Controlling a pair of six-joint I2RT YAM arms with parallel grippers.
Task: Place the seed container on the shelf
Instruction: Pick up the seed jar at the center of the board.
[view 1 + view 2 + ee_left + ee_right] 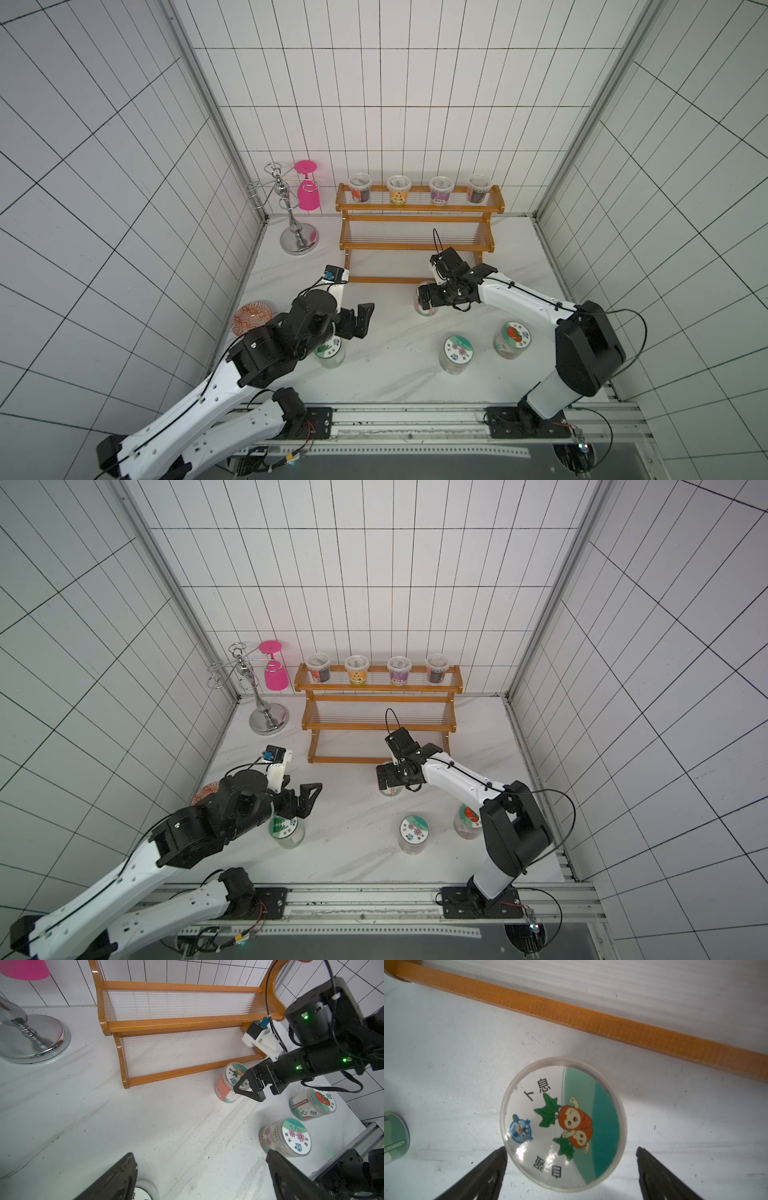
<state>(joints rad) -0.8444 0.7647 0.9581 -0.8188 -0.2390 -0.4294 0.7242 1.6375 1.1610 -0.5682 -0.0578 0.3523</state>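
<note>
Where the table (390,374) meets the left wall at nine o'clock, an orange dish (251,318) lies at the edge. The left gripper (360,322) hangs spread wide, holding nothing, over a green-lidded jar (330,353), with bare marble toward three o'clock. At twelve o'clock the shelf (415,247) carries four labelled cups (359,187) on its top tier. The seed container (562,1124) stands on the table just before the bottom rail (591,1020). The right gripper (571,1150) straddles it unclenched. Flower-lidded (457,353) and tomato-lidded (513,338) jars sit at five o'clock; I cannot make out what they hold.
</note>
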